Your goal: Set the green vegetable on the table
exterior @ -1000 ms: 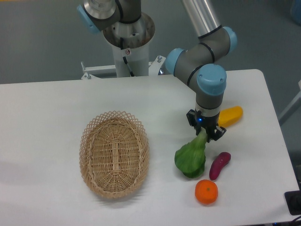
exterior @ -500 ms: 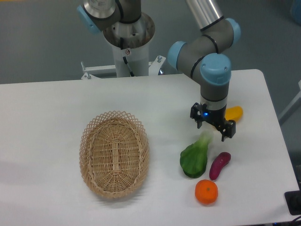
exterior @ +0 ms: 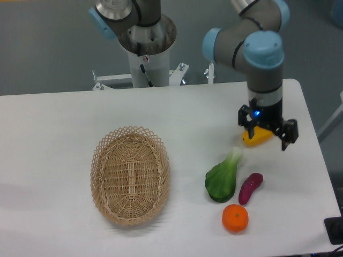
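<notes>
The dark-green leafy toy vegetable with a pale stem lies on the white table, below and left of the robot's open, empty fingers, which should lift straight clear without nudging it.

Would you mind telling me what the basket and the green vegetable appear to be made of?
The basket looks like woven wicker: tan strands, an open lattice rim, matte. The green vegetable looks like smooth moulded plastic or rubber, with a slight sheen and even colour; which one is unclear.
</notes>
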`<state>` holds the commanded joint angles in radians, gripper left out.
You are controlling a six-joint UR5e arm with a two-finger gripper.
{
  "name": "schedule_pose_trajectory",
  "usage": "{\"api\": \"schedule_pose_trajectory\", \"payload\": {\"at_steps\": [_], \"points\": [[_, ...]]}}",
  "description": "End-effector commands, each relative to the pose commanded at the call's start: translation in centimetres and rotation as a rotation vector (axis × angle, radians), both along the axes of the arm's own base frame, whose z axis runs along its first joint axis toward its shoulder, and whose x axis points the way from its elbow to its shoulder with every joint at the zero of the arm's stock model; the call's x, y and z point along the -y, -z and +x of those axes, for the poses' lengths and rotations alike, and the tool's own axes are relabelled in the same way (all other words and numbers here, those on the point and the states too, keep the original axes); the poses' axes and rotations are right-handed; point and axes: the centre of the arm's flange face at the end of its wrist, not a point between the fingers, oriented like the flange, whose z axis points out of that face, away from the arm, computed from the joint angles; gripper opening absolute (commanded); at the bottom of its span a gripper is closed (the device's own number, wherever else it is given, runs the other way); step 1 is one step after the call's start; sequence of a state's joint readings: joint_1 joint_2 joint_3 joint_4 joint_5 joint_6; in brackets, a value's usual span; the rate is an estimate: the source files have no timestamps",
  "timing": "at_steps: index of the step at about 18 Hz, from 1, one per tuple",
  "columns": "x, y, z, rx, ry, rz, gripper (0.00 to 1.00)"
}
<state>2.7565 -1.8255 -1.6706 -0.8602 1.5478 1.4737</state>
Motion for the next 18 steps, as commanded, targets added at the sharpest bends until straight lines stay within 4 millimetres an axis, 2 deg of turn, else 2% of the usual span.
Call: {"api": "schedule_pose_trajectory", "payload": {"at_steps": [2, 8, 11, 14, 18], "points": [[1.2, -0.4, -0.5, 0.018, 0.041, -0.029, 1.0], [2.9, -5.5, -2.4, 0.062, 0.099, -0.044, 1.0], [4.4, -7.1, -3.5, 0.088, 0.125, -0.038, 1.0], [5.6, -7.3, -3.9, 0.089, 0.175, -0.028, 1.0], [5.7, -7.2, -3.9, 0.095, 0.176, -0.004, 1.0]]}}
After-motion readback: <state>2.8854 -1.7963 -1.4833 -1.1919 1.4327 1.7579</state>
